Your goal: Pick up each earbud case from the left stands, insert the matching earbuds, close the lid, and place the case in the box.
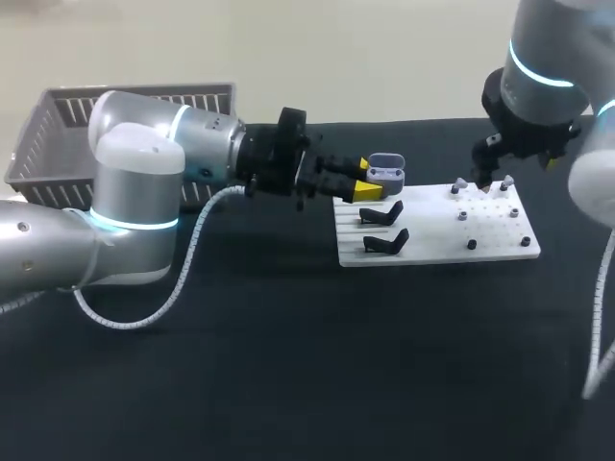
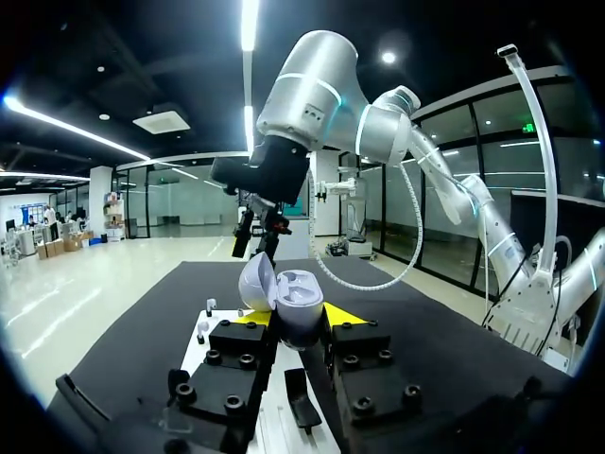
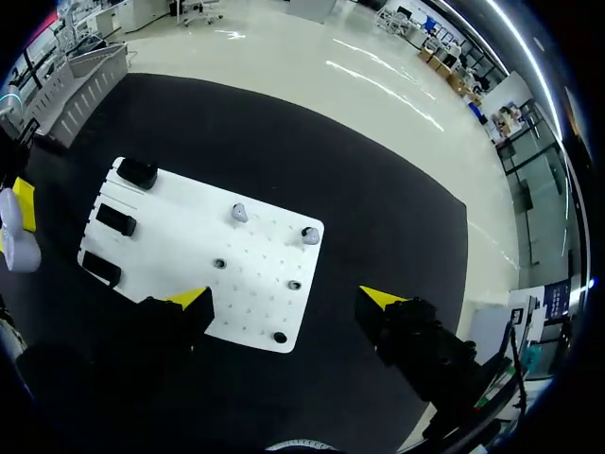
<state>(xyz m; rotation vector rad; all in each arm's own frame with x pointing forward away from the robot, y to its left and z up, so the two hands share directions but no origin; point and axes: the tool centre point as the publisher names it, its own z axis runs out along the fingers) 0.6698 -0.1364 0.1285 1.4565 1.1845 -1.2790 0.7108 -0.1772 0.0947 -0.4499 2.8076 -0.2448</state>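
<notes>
Grey earbud case [image 1: 385, 173], lid open, is pinched in the left jaws at upper centre of the head view, above the white board [image 1: 437, 245]. The right jaws are spread over the earbuds [image 3: 239, 213]. Insertion is judged in hand; an earbud must be grasped next.

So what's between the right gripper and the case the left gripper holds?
Right wrist view: only the white board, with its three black stands nearest the case, then two grey earbuds nearer the right gripper.
</notes>
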